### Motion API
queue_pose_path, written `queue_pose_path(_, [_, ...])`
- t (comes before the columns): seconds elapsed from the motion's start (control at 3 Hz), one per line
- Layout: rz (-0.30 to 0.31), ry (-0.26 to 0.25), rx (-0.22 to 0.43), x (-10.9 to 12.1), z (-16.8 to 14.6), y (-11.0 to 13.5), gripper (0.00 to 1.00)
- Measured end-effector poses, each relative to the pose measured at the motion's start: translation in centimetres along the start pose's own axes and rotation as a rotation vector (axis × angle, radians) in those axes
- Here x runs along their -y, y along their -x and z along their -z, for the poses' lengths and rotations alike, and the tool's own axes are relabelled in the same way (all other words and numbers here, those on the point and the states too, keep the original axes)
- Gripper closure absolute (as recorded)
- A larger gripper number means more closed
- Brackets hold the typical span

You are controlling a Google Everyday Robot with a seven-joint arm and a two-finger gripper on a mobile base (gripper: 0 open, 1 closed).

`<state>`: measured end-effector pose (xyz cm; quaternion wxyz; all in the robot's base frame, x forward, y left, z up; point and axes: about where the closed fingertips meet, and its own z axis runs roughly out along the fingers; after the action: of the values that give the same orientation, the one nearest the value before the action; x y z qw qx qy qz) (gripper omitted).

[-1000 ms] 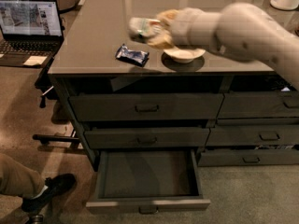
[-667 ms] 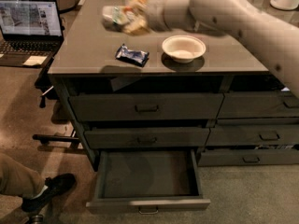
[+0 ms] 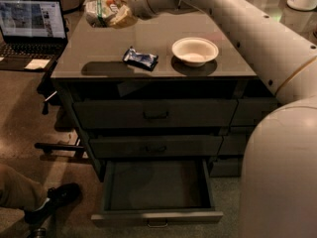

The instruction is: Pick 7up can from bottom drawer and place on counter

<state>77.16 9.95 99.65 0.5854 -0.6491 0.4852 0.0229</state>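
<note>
The 7up can (image 3: 99,13), silvery-white with a green band, lies sideways in my gripper (image 3: 115,10), which is shut on it and holds it above the far left part of the counter (image 3: 163,68). The can's shadow falls on the counter's front left. The bottom drawer (image 3: 156,187) stands pulled open below, and I see nothing in it. My arm reaches in from the right across the counter's back.
A dark blue snack wrapper (image 3: 140,58) and a white bowl (image 3: 194,50) sit on the counter. An open laptop (image 3: 30,26) stands on a desk at the left. A person's leg and black shoe (image 3: 52,202) are at the lower left by the drawer.
My gripper has carried the can leftward across the counter, from above the bowl to the far left side. The bowl is now uncovered. The camera has not shifted its view.
</note>
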Motion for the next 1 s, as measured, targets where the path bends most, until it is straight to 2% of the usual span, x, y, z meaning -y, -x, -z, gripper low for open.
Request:
queue_pose_path(0.33, [-0.002,-0.001,0.001,0.0,0.0,-0.1,1.0])
queue_pose_path(0.67, [-0.006,-0.001,-0.013,0.5,0.1,-1.7,1.0])
queue_pose_path(1.0, [-0.043,-0.016,-0.062,0.9,0.7,-4.9,1.0])
